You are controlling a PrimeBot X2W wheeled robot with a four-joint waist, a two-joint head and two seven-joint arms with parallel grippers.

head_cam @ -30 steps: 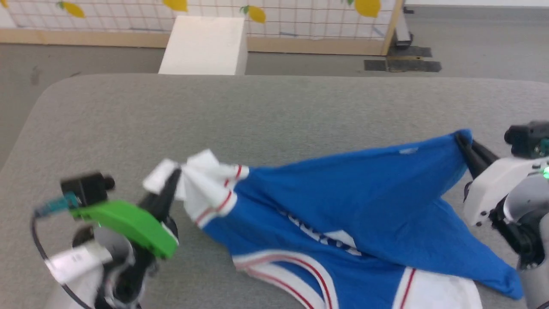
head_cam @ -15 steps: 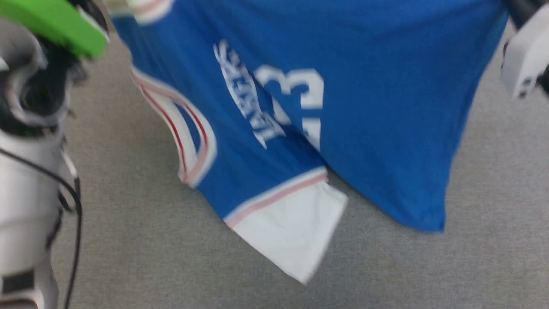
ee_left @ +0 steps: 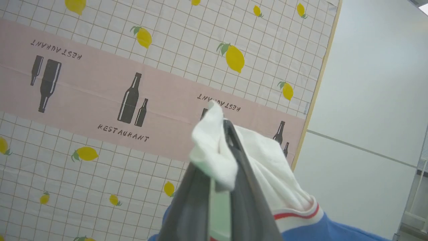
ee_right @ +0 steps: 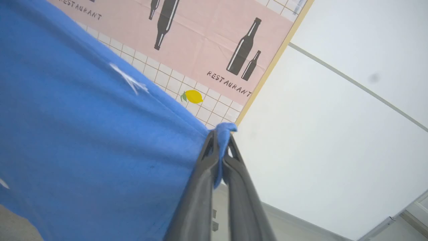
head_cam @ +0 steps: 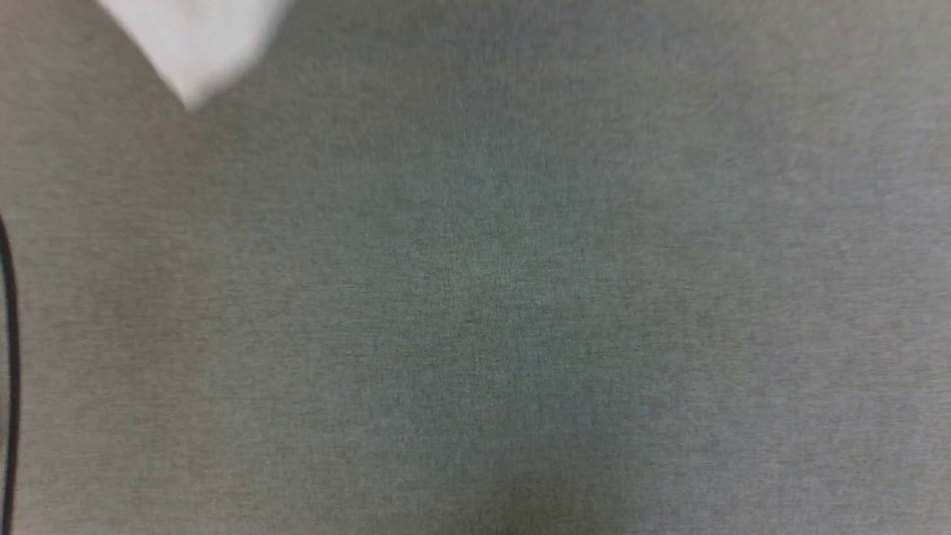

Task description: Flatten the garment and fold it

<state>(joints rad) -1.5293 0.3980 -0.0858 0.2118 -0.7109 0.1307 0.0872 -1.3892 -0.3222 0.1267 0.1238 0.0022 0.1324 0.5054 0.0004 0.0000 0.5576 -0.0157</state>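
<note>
A flat surface covered in grey woven fabric (head_cam: 490, 297) spreads across the head view. Its weave is fine and even, and a little darker toward the middle and the bottom edge. A blurred white corner of the blue-and-white jersey garment (head_cam: 197, 44) reaches in over the upper left part; whether it touches the grey fabric or hangs above it cannot be told. A thin black cable (head_cam: 7, 357) runs down the left edge, its contact with the surface unclear. In the right wrist view a small patch of the same grey surface shows to the lower left of the right gripper (ee_right: 220, 135), well apart from its fingertips, below the garment's hanging blue edge.
</note>
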